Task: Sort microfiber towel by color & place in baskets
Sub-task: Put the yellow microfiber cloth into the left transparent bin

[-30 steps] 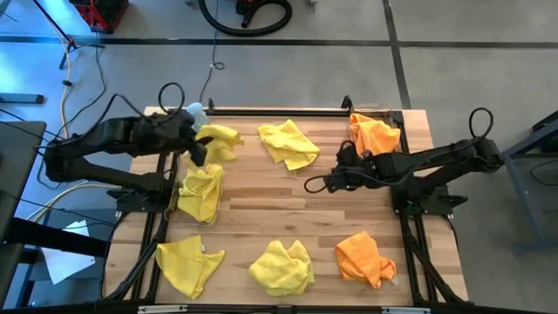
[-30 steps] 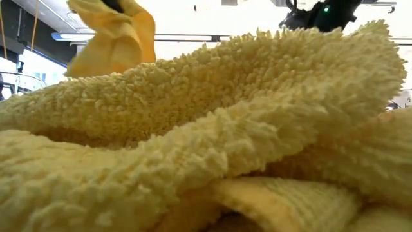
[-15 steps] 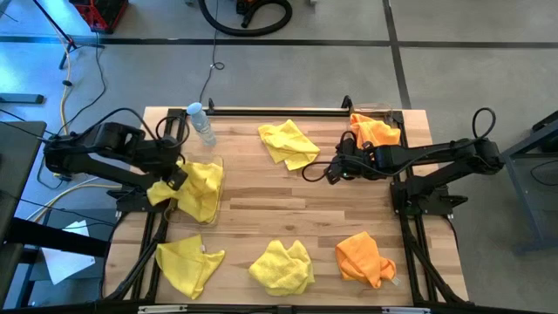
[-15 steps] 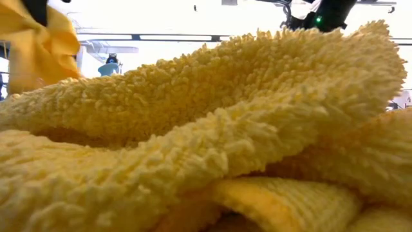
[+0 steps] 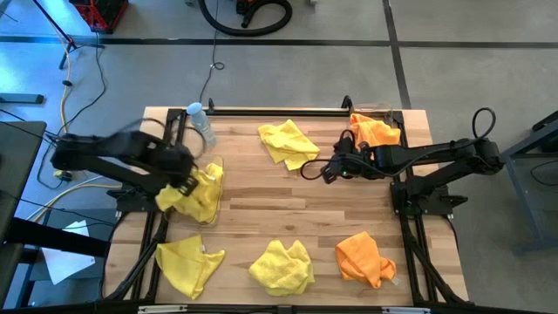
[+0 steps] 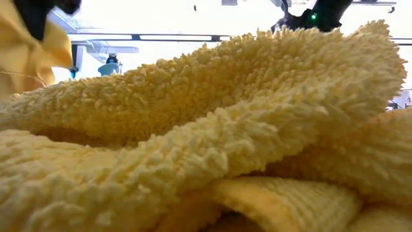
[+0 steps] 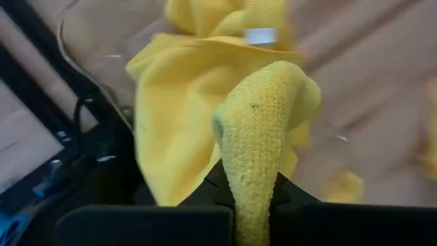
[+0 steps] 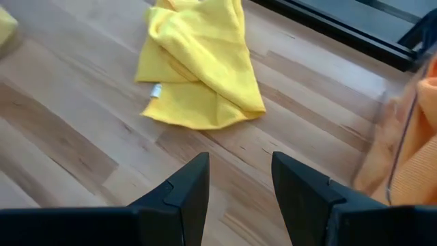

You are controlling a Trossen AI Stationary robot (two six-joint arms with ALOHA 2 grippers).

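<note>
Dropping a yellow towel [image 7: 256, 137] into the left basket [image 5: 215, 166]: that looks to be the step in hand. Towel clamped between the left claw's [image 5: 179, 185] closed fingers, hanging over the yellow pile [image 5: 203, 194] already in that basket, right below the claw. Pinch clear in the left wrist view, with the fold rising straight out of the fingertips and the basket's clear wall just beyond.

Next move, as a guess: part the fingers over the pile, lift clear, then reach for another yellow one. Nearest to this claw: a yellow towel [image 5: 188, 264] toward the near edge of the table; another [image 5: 281, 266] further along that edge, well apart.

Right claw [image 5: 328, 173] empty, fingers [image 8: 181, 195] apart, low over bare wood. Just ahead of it, a yellow towel [image 5: 289, 143] lying flat and loose; behind it, close by, orange cloth [image 5: 375, 133] heaped in the right basket [image 5: 370, 108]. One orange towel [image 5: 364, 258] unsorted, well off toward the near edge on the right claw's side.

Bottle [image 5: 202, 123] upright just beyond the left claw, near the basket; worth avoiding on the lift.
</note>
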